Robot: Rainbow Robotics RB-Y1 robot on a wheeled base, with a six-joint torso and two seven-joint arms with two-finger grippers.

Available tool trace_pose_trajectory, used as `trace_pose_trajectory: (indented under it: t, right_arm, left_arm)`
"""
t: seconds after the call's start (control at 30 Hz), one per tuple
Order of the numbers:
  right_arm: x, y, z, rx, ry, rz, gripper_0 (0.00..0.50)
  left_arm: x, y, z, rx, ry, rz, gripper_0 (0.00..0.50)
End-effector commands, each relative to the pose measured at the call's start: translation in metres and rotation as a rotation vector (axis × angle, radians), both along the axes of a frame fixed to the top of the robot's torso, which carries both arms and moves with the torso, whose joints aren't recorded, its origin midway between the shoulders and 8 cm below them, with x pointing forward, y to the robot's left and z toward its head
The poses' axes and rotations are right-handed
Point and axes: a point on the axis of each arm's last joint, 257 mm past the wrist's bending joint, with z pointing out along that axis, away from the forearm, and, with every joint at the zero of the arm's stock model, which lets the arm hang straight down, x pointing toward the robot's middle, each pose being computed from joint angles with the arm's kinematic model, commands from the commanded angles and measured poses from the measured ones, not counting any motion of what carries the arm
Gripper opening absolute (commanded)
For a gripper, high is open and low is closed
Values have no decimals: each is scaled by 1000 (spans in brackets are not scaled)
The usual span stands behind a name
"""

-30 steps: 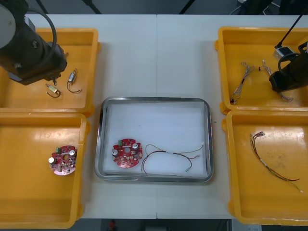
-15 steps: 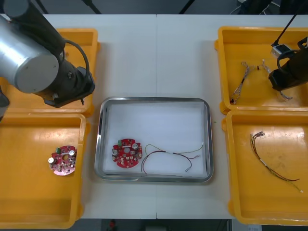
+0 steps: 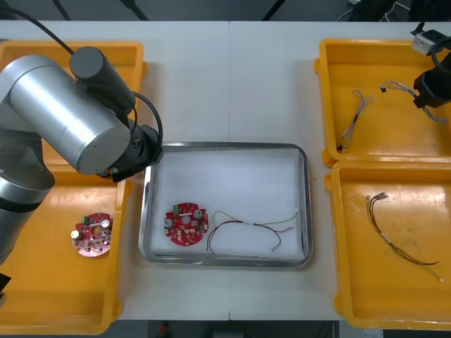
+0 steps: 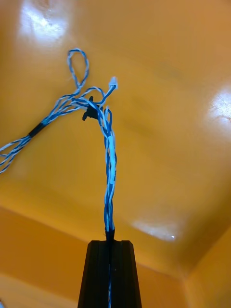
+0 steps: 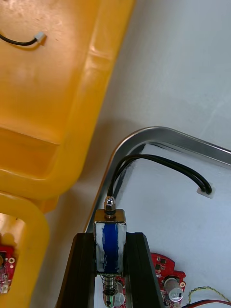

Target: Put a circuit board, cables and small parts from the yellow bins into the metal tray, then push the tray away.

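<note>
Gripping a small metal part (image 5: 110,226) by its two flat sides, the left end effector (image 5: 110,236) is clenched on it just above the far left corner of the metal tray (image 5: 144,132). The part has a blue band and a spring at one end, and two thin black leads (image 5: 159,163) that curve out over the tray's white inside. I judge the body to be stiff, compact and rather smooth, so the flat sides are the right place to hold it. The leads are soft and will simply follow.

In the tray, a circuit board (image 3: 186,224) and a red and yellow cable (image 3: 246,229) already lie close together.

The right end effector (image 4: 109,243) hangs over the far right yellow bin (image 3: 325,98), its fingers closed on the middle part of a twisted blue and white cable (image 4: 109,159). This cable is probably very light and limp. Held near the middle, it will dangle and swing at both ends, and its loops may catch on the bin's rim. A second such cable (image 3: 352,116) lies on the bin's floor, apart from the held one.
</note>
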Motion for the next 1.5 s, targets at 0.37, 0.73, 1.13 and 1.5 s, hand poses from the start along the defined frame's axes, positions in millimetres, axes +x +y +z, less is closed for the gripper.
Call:
trace_pose_trajectory:
  t: [0.37, 0.73, 1.13, 1.5]
  right_arm:
    - [-24, 15, 84, -23, -45, 111, 0]
    - [-30, 32, 102, -29, -68, 142, 0]
    - [-41, 50, 90, -24, -104, 112, 0]
    - [-54, 68, 73, -32, -116, 137, 0]
  left_arm:
    - [16, -41, -29, 5, -49, -55, 0]
    - [5, -65, -43, 2, -40, -111, 0]
    - [11, -69, -48, 17, -70, -116, 1]
    - [14, -69, -56, 28, -70, -112, 3]
